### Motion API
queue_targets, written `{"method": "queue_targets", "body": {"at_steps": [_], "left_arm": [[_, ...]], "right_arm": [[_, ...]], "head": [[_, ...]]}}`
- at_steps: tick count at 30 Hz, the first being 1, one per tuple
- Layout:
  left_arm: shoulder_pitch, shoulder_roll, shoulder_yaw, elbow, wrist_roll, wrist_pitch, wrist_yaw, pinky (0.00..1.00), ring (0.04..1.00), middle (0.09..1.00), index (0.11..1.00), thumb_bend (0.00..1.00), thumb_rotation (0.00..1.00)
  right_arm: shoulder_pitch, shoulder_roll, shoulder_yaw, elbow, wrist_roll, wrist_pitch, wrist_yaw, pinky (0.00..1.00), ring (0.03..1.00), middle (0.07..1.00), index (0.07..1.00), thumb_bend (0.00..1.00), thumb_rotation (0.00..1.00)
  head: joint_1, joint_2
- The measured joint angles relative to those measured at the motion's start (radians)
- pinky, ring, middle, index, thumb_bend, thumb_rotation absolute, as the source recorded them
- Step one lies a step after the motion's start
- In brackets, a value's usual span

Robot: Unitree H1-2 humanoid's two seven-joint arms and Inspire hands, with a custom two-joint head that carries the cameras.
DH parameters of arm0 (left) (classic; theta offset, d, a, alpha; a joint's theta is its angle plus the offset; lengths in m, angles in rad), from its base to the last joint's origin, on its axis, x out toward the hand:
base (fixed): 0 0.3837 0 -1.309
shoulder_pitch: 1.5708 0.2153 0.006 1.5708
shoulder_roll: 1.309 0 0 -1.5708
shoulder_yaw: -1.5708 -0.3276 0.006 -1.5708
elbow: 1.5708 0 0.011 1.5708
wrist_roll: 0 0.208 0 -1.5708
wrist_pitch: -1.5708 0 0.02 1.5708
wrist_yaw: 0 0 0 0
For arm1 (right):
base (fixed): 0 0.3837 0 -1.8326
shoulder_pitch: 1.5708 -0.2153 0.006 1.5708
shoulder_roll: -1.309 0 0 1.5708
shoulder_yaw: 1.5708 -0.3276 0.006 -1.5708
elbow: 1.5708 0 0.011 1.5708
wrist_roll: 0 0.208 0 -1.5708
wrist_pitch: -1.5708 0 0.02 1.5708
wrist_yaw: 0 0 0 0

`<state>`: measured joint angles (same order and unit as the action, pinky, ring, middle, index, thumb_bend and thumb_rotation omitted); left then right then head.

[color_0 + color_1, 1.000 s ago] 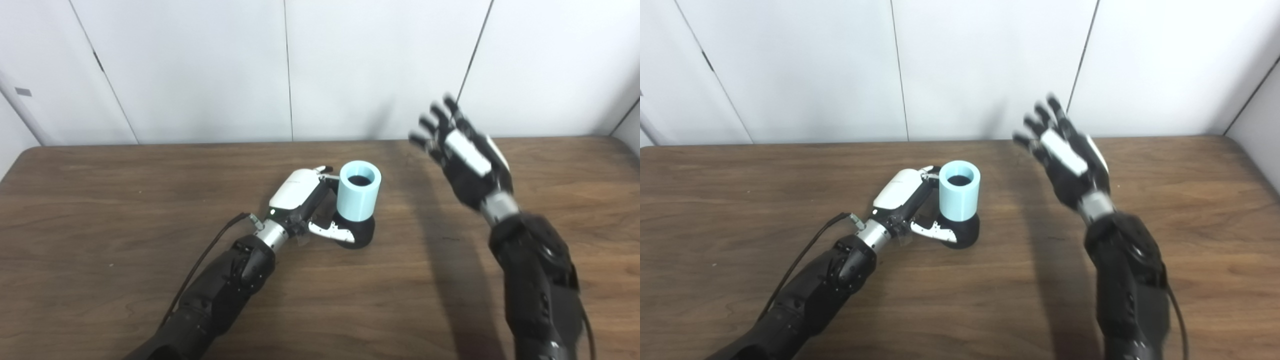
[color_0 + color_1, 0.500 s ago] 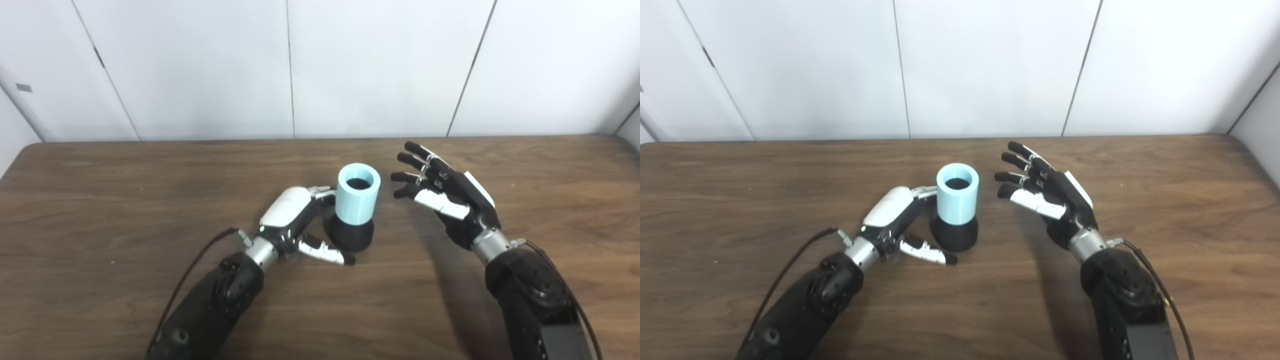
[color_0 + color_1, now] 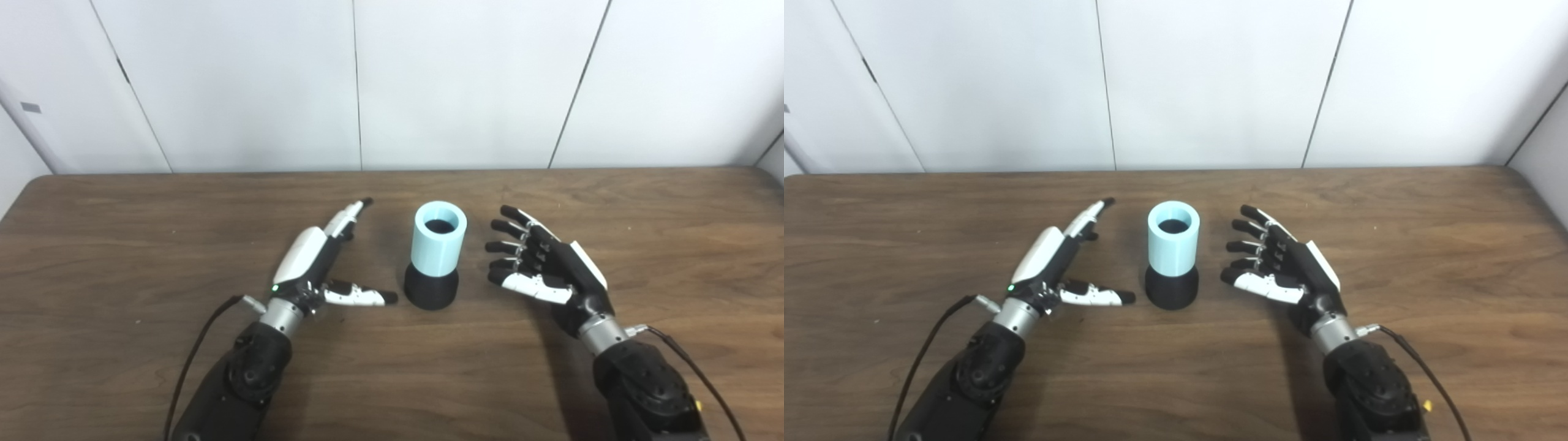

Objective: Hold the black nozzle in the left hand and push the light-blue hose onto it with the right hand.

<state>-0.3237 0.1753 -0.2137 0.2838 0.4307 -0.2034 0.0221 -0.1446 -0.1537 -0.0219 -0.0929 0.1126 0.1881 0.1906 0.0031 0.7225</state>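
The light-blue hose (image 3: 438, 237) sits upright on the black nozzle (image 3: 431, 292) (table-standing); left hand (image 3: 315, 263) and right hand (image 3: 547, 269) flank it, fingers spread, empty.

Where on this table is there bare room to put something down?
Bare wood: the table's far-left stretch beyond the left hand, and the right end past the right hand. Crowded: the middle, where both hands flank the blue hose on its black nozzle.

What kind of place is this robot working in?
Likely a robotics lab or test bench: a bare wooden table, plain white wall panels behind, and only a light-blue hose on a black nozzle between two open hands.
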Motion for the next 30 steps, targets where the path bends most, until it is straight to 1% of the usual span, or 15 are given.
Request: {"method": "queue_targets", "body": {"at_steps": [2, 4, 5, 8, 9, 11, 12, 14, 15, 16, 19, 22, 26, 29, 30], "left_arm": [[0.013, -0.015, 0.037, -0.011, -0.073, 0.002, -0.011, 0.72, 0.821, 0.868, 0.908, 0.79, 0.15], [0.025, -0.03, 0.08, -0.021, -0.166, 0.002, -0.036, 0.64, 0.745, 0.795, 0.826, 0.74, 0.12], [0.027, -0.039, 0.101, -0.024, -0.23, 0.007, -0.06, 0.59, 0.693, 0.75, 0.78, 0.72, 0.11], [0.04, -0.061, 0.141, -0.042, -0.357, 0.044, -0.111, 0.52, 0.612, 0.681, 0.714, 0.68, 0.12], [0.048, -0.065, 0.146, -0.059, -0.384, 0.061, -0.12, 0.49, 0.582, 0.658, 0.698, 0.67, 0.12], [0.074, -0.072, 0.153, -0.108, -0.437, 0.123, -0.148, 0.46, 0.561, 0.629, 0.679, 0.65, 0.15], [0.086, -0.074, 0.155, -0.13, -0.46, 0.16, -0.161, 0.46, 0.561, 0.626, 0.677, 0.66, 0.17], [0.098, -0.07, 0.16, -0.168, -0.499, 0.219, -0.191, 0.49, 0.599, 0.66, 0.688, 0.71, 0.22], [0.101, -0.061, 0.161, -0.192, -0.52, 0.253, -0.213, 0.51, 0.624, 0.686, 0.697, 0.72, 0.23], [0.103, -0.047, 0.161, -0.212, -0.545, 0.271, -0.237, 0.53, 0.642, 0.704, 0.706, 0.71, 0.23], [0.106, -0.019, 0.17, -0.233, -0.59, 0.276, -0.282, 0.58, 0.689, 0.747, 0.73, 0.71, 0.24], [0.119, -0.003, 0.174, -0.233, -0.606, 0.275, -0.309, 0.6, 0.715, 0.77, 0.744, 0.71, 0.26], [0.144, -0.002, 0.175, -0.233, -0.61, 0.274, -0.317, 0.61, 0.726, 0.778, 0.757, 0.73, 0.27], [0.144, -0.005, 0.178, -0.233, -0.61, 0.274, -0.317, 0.61, 0.734, 0.783, 0.768, 0.74, 0.28], [0.144, -0.005, 0.179, -0.232, -0.61, 0.274, -0.317, 0.61, 0.738, 0.785, 0.771, 0.73, 0.27]], "right_arm": [[0.0, -0.001, -0.001, 0.0, -0.01, -0.003, -0.004, 0.6, 0.701, 0.819, 0.864, 0.85, 0.2], [0.002, -0.003, -0.002, 0.001, -0.018, -0.007, -0.007, 0.59, 0.698, 0.817, 0.847, 0.83, 0.2], [0.004, -0.005, -0.002, 0.001, -0.031, -0.018, -0.012, 0.58, 0.69, 0.813, 0.83, 0.81, 0.22], [0.012, -0.006, 0.003, 0.001, -0.069, -0.049, -0.029, 0.56, 0.675, 0.8, 0.794, 0.77, 0.22], [0.016, -0.005, 0.004, 0.001, -0.081, -0.058, -0.034, 0.55, 0.673, 0.795, 0.783, 0.75, 0.24], [0.025, -0.002, 0.003, 0.0, -0.104, -0.081, -0.051, 0.53, 0.669, 0.781, 0.78, 0.73, 0.27], [0.031, 0.001, 0.002, 0.0, -0.111, -0.088, -0.063, 0.53, 0.669, 0.778, 0.78, 0.72, 0.28], [0.041, 0.008, 0.001, -0.001, -0.129, -0.104, -0.079, 0.53, 0.668, 0.776, 0.78, 0.73, 0.3], [0.045, 0.014, 0.001, -0.002, -0.136, -0.108, -0.083, 0.53, 0.669, 0.777, 0.781, 0.74, 0.32], [0.049, 0.022, 0.001, -0.003, -0.141, -0.112, -0.092, 0.54, 0.672, 0.78, 0.786, 0.75, 0.33], [0.057, 0.042, -0.001, -0.002, -0.145, -0.126, -0.114, 0.54, 0.673, 0.789, 0.797, 0.76, 0.34], [0.06, 0.042, -0.002, -0.001, -0.153, -0.16, -0.118, 0.53, 0.673, 0.797, 0.806, 0.79, 0.36], [0.062, 0.031, -0.01, 0.0, -0.16, -0.17, -0.119, 0.55, 0.696, 0.815, 0.824, 0.83, 0.39], [0.068, 0.028, -0.02, 0.002, -0.153, -0.177, -0.119, 0.57, 0.725, 0.84, 0.84, 0.86, 0.37], [0.071, 0.028, -0.02, 0.002, -0.146, -0.178, -0.118, 0.57, 0.737, 0.848, 0.846, 0.87, 0.36]], "head": [[0.003, -0.002], [0.003, -0.002], [0.003, -0.002], [0.003, -0.006], [0.002, -0.006], [-0.005, -0.009], [-0.005, -0.011], [-0.008, -0.012], [-0.009, -0.014], [-0.011, -0.014], [-0.021, -0.018], [-0.026, -0.021], [-0.028, -0.023], [-0.029, -0.028], [-0.029, -0.028]]}}
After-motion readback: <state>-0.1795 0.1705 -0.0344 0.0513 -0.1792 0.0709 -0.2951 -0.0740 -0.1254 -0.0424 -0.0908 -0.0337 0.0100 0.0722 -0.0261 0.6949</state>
